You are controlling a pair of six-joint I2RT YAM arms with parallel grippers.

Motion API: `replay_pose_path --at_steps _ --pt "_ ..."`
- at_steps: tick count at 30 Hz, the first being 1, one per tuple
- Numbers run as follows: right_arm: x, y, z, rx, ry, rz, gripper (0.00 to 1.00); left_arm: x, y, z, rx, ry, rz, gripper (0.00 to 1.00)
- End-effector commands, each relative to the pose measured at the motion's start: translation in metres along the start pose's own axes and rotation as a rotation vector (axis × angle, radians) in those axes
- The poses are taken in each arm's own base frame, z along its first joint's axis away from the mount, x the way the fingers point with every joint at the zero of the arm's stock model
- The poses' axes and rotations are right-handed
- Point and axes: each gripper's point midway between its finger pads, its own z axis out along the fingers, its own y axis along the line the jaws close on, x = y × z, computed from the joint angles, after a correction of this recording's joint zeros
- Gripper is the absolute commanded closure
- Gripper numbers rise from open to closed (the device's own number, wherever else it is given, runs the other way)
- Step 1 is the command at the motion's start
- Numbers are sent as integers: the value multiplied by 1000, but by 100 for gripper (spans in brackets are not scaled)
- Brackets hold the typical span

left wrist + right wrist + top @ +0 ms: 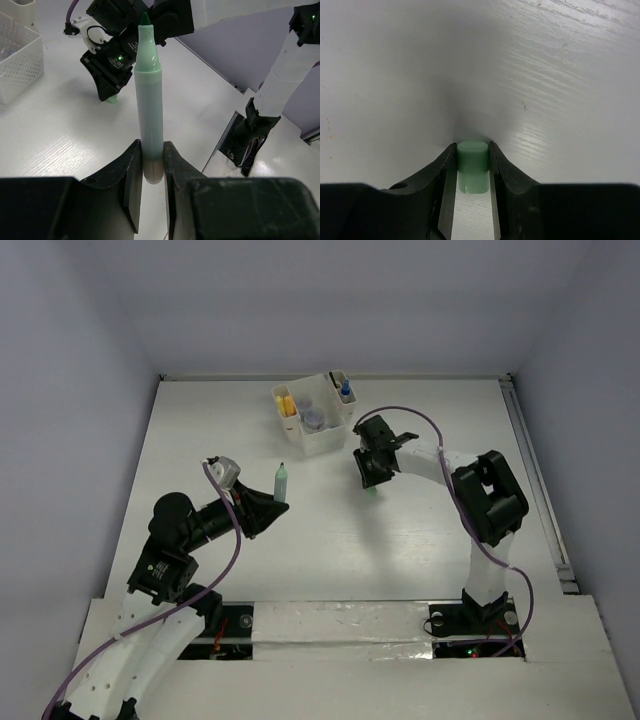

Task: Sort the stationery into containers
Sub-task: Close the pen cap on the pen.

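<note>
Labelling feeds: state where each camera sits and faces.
Top: above, behind the bases, looking down at the table; left arm and right arm show.
Left wrist: on left gripper, fingers gripping the marker, looking toward the right arm.
Right wrist: on right gripper, facing the table; fingers pinch a green cap.
Shared: top and left wrist both show the organizer.

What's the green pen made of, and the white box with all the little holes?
The marker looks like smooth, slightly matte plastic: even pale green, soft sheen, moulded step below the tip. The organizer seems hard cream-white plastic, its wall a neat grid of tiny holes.
</note>
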Motion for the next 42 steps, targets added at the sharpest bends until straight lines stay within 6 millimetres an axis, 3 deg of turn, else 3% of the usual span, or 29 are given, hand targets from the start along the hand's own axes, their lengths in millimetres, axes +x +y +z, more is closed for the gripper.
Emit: replay_pose_path --at_steps 1,4,7,9,11,13,15,16,19,20,23,29,42 --pt "0 9 4 -10 15 -17 83 -8 -3 1 14 -28 26 100" --pt "-13 9 -7 -10 -35 -5 89 -7 -2 2 9 -24 24 100" --pt "-41 21 -40 -33 -151 -2 93 -7 0 3 1 -21 18 100" --pt "-64 32 -78 -78 -268 4 94 -6 3 4 -9 -15 12 100" --pt "-87 53 -110 -150 -390 0 94 -5 5 5 -15 -13 10 100" --pt "-111 86 -159 -274 -551 3 94 -3 6 7 -16 -2 0 100" --pt "-121 114 -192 -388 -638 31 94 0 9 9 -20 12 -12 100" --pt "-129 138 -217 -467 -725 30 94 0 10 10 -24 13 -12 100" --pt "-140 180 -254 -634 -852 88 93 2 16 12 -53 21 -25 100" --pt "-136 198 -262 -682 -858 102 93 3 19 12 -65 22 -29 100" --pt "-142 223 -276 -749 -925 119 93 3 23 13 -85 23 -37 100" --pt "-155 224 -296 -749 -1031 191 93 4 30 14 -121 25 -48 100" --pt "-150 223 -322 -786 -1108 226 94 6 34 16 -138 35 -56 100"
